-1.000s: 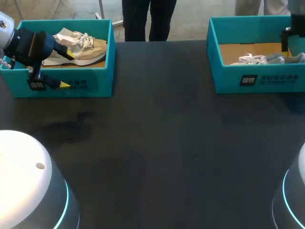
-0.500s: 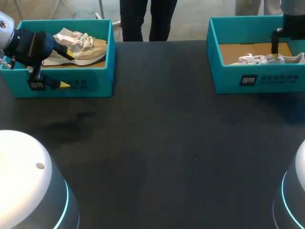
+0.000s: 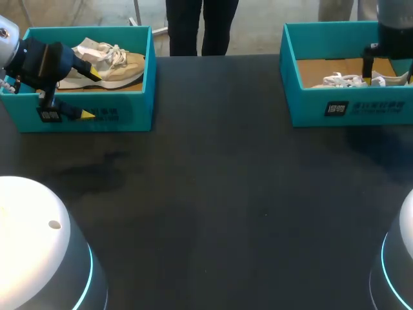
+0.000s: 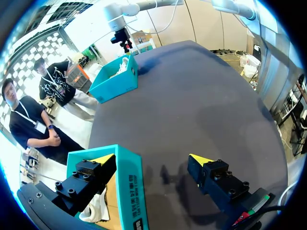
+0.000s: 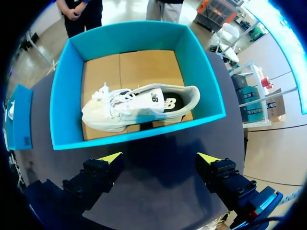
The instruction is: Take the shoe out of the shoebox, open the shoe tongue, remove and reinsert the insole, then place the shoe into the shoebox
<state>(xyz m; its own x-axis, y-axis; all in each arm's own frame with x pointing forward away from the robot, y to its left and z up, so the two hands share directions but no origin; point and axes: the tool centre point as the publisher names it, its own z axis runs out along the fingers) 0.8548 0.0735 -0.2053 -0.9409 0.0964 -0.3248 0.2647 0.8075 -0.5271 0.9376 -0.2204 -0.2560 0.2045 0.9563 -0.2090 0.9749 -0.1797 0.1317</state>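
Right gripper [image 5: 159, 157] had slid above the teal cardboard shoebox [image 5: 139, 136], spread wide, likely to grasp its white sneaker [image 5: 134, 108]. Left gripper [image 4: 152, 159] gaped too.

Print on both boxes and one shoe, too small to read
The right shoebox [image 3: 310, 111] bears a black square mark and rows of small characters on its front wall; the left shoebox [image 3: 131, 120] shows like print on its front, partly hidden; the white shoe [image 5: 125, 108] carries a dark letter mark on its side
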